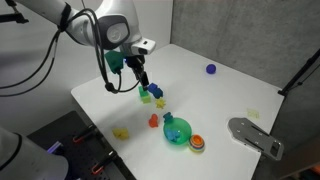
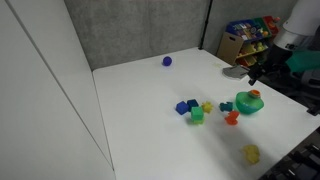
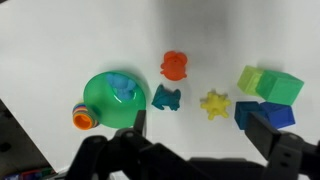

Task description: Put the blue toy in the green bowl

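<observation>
A striped stack of cups point(image 3: 83, 118) touches the green bowl point(image 3: 99, 102), and the blue toy point(image 3: 122, 86) lies inside the bowl. Beside it sit a teal toy point(image 3: 166, 97), an orange toy point(image 3: 175, 65), a yellow toy point(image 3: 213, 104), a green block point(image 3: 270, 83) and a dark-blue block point(image 3: 262, 113). The gripper point(image 3: 198, 124) hangs above, spread wide, empty.
</observation>
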